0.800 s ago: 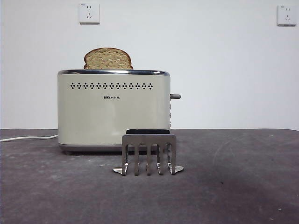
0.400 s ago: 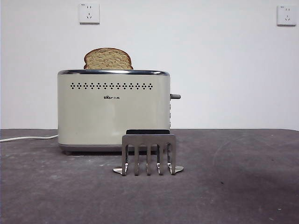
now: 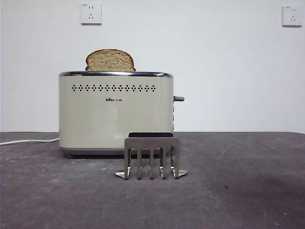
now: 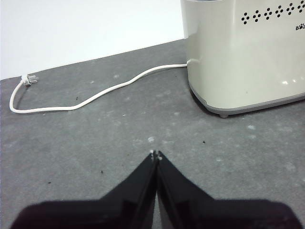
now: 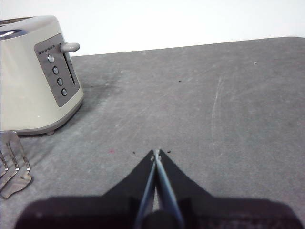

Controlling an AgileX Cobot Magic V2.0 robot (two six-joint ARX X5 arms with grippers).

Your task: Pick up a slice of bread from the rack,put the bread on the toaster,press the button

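Observation:
The slice of bread (image 3: pixel 110 60) stands upright in the top of the cream toaster (image 3: pixel 116 112), its rounded top showing above the chrome rim. The steel rack (image 3: pixel 151 157) stands in front of the toaster and holds nothing. The grey button (image 3: pixel 178 98) sticks out from the toaster's right side, and shows in the right wrist view (image 5: pixel 69 47) at the top of its slot. My left gripper (image 4: pixel 156 155) is shut and empty over the table, near the toaster's (image 4: pixel 248 52) cord side. My right gripper (image 5: pixel 156 153) is shut and empty, away from the toaster (image 5: pixel 33 76) and rack (image 5: pixel 13 164).
A white power cord (image 4: pixel 95 95) runs from the toaster across the dark grey table (image 3: pixel 238 191), its plug (image 4: pixel 28 79) lying loose. Two wall sockets (image 3: pixel 91 13) sit on the white wall behind. Round control knobs (image 5: pixel 56 70) sit below the button.

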